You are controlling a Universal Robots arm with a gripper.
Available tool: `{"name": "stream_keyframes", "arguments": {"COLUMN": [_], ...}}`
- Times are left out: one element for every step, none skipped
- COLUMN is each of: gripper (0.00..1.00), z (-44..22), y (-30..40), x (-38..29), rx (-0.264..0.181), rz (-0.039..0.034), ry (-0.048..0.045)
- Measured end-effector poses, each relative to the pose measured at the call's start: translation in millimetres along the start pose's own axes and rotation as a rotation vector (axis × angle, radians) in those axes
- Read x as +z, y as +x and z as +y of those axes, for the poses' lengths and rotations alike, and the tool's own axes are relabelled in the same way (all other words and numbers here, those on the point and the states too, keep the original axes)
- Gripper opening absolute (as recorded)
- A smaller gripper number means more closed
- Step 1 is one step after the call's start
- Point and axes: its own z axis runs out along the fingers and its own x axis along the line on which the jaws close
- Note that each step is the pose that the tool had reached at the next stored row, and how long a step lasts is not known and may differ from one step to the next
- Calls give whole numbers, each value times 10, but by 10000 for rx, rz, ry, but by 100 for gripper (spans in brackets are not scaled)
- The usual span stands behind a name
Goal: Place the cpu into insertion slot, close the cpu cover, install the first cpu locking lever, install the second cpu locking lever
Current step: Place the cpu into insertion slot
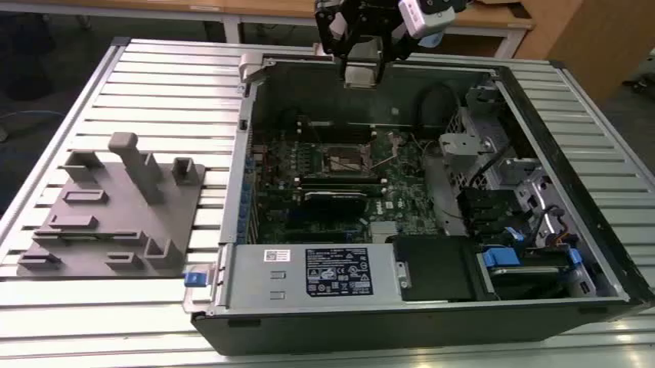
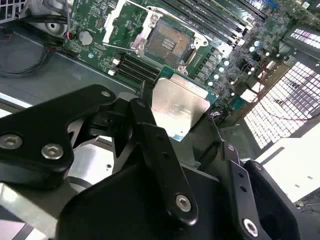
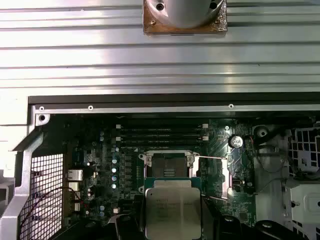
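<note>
My gripper (image 1: pixel 360 70) hangs high over the inside of the open computer case (image 1: pixel 573 115), shut on the cpu (image 1: pixel 360 76). The cpu is a flat square chip with a dull silver top (image 2: pixel 180 102) (image 3: pixel 172 210), pinched at its edges by black fingers (image 2: pixel 150 132). Well below it, on the green board, lies the insertion slot (image 1: pixel 348 161) (image 2: pixel 168 42) (image 3: pixel 167 166), a dark square socket that stands bare. The silver cpu cover (image 2: pixel 121 22) stands lifted at the socket's side. Thin wire locking levers (image 3: pixel 212 158) stick out beside the socket.
The case lies on a slatted aluminium table (image 1: pixel 164 92). A grey fixture plate (image 1: pixel 113 207) with upright blocks sits at the exterior view's left. Inside the case are long black memory slots (image 3: pixel 160 134), a power supply (image 1: pixel 307 272), and a drive cage with cables (image 1: pixel 511 222).
</note>
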Motion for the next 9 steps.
{"name": "stream_keyframes", "arguments": {"gripper": [54,54,54,54,54,54,54,54,54], "z": [0,0,0,0,0,0,-1,-2,-2], "y": [0,0,0,0,0,0,0,0,-1], "x": [0,0,0,0,0,4,11,18,26], "rx": [0,0,0,0,0,0,0,-1,-1], "rz": [0,0,0,0,1,0,-1,-3,-4], "ry": [0,0,0,0,1,0,-2,-1,-1]}}
